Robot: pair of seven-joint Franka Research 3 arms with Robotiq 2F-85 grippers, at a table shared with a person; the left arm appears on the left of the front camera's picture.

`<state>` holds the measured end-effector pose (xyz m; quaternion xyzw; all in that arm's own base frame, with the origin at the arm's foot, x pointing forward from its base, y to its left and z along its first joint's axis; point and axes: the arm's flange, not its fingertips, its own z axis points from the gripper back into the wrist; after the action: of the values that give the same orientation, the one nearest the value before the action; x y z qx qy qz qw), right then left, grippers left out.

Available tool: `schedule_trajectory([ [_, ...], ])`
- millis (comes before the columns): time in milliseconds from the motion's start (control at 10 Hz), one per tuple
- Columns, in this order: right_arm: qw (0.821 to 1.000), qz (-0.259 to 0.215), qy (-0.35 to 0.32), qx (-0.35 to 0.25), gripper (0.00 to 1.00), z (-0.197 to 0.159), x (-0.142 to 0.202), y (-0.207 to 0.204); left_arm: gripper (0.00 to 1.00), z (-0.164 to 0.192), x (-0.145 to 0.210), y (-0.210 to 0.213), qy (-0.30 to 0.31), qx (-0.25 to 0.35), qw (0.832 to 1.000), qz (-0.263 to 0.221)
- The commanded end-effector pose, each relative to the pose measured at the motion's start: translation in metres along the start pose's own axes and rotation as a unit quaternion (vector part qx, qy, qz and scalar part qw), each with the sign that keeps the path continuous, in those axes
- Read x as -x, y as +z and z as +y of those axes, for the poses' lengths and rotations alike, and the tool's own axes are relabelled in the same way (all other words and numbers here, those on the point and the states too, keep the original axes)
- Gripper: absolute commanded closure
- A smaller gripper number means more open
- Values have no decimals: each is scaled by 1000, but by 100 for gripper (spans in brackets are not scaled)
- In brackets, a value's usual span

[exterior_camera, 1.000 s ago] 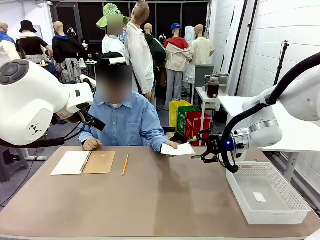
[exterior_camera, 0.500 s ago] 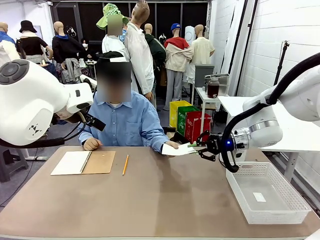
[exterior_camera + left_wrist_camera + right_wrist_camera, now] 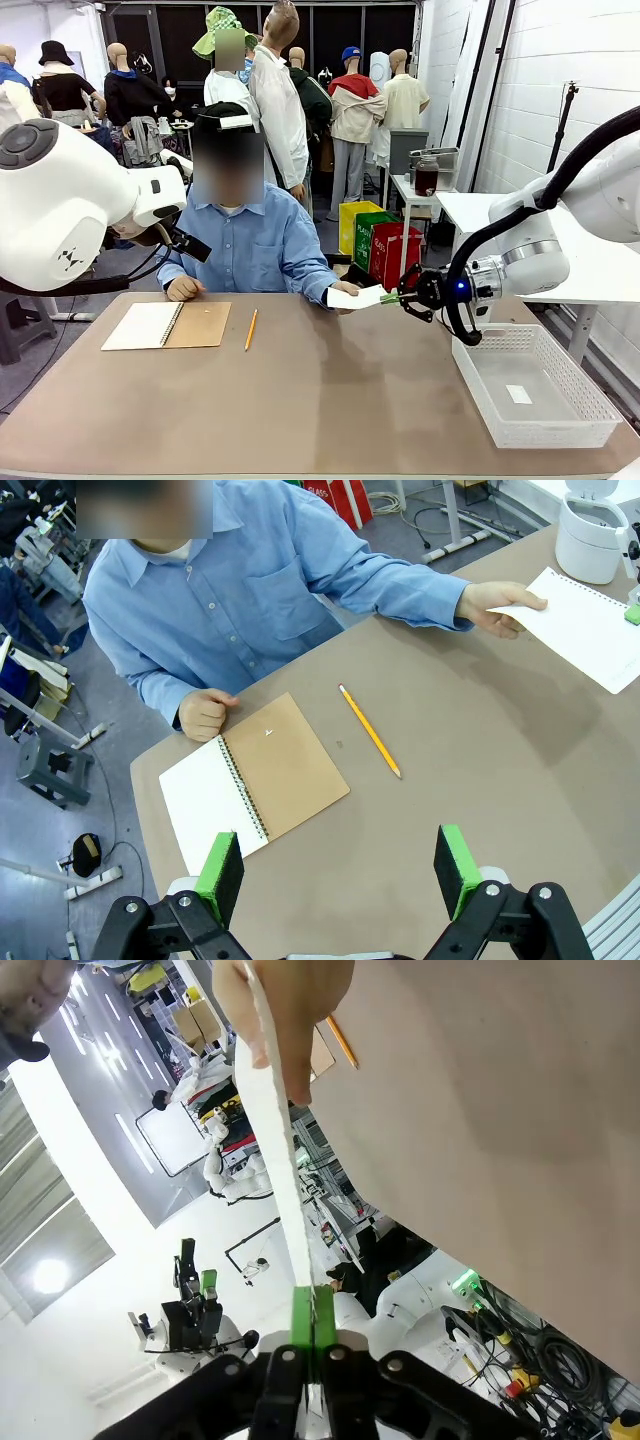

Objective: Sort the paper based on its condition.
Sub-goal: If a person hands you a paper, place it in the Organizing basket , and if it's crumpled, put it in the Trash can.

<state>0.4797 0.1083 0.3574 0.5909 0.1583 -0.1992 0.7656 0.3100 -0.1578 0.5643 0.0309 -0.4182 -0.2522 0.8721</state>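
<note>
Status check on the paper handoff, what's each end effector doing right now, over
Right end effector shut on the paper; person's hand holds the far edge. Left end effector open above the table. Nothing in the way.

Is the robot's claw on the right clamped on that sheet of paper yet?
Yes, shut. The right gripper has its green pads pressed together on the paper's edge, while the person's hand holds the other end.

Matt brown table point(image 3: 300, 400); white perforated plastic basket point(image 3: 560, 420); brown cardboard notebook cover point(image 3: 285, 765).
</note>
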Motion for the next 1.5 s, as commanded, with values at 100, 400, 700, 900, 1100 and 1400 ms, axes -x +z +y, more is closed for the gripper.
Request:
schedule_trajectory([
  [100, 999, -4, 30, 25, 100, 9, 5, 6, 0, 0, 1, -1, -7, -4, 1000, -2],
  [400, 969, -9, 218, 116, 100, 50, 17, 55, 0, 0, 1, -1, -7, -4, 1000, -2],
  [700, 922, -20, 323, 214, 100, 79, 34, 108, 0, 0, 1, -1, -7, -4, 1000, -2],
  [900, 889, -32, 358, 284, 100, 80, 38, 134, 0, 0, 1, -1, -7, -4, 1000, -2],
  [1100, 859, -64, 374, 345, 100, 66, 46, 151, 0, 0, 1, -1, -7, -4, 1000, -2],
  [1400, 837, -78, 364, 402, 100, 39, 67, 162, 0, 0, 1, -1, -7, -4, 1000, -2],
])
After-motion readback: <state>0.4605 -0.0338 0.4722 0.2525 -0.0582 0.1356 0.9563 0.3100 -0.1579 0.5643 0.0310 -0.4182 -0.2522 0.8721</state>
